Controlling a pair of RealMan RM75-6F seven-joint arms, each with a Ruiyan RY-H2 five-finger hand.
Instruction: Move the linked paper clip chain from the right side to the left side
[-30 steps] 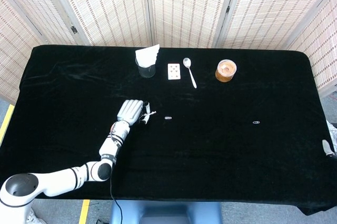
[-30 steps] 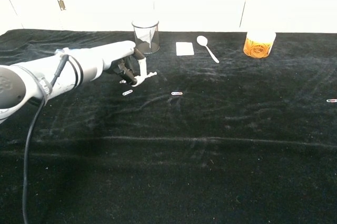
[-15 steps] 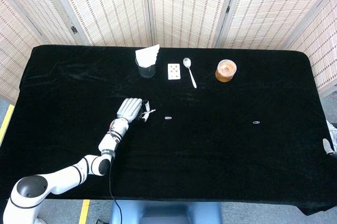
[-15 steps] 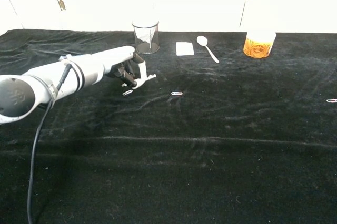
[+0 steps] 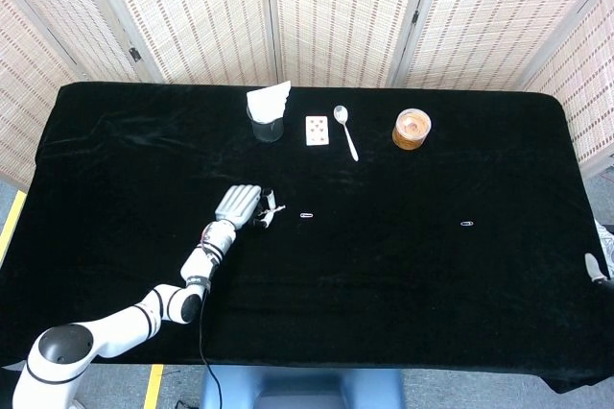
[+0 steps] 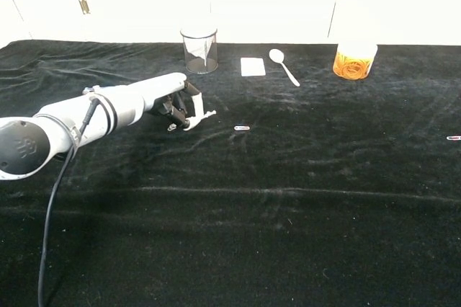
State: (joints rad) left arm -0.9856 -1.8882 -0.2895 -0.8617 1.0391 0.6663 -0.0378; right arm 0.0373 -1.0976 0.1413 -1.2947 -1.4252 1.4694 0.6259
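Fingers of the left robot hand [image 6: 180, 106] curl down onto a paper clip [image 6: 173, 127] left of the surface's [image 6: 288, 235] centre; grasp unclear. Other clips [image 6: 242, 128] lie rightward.

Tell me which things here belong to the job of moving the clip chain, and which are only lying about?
Job:
left hand
clip by that hand
clip at centre
clip on the right
None shows clearly as a chain.

Lying about:
cup with paper
card
spoon
jar
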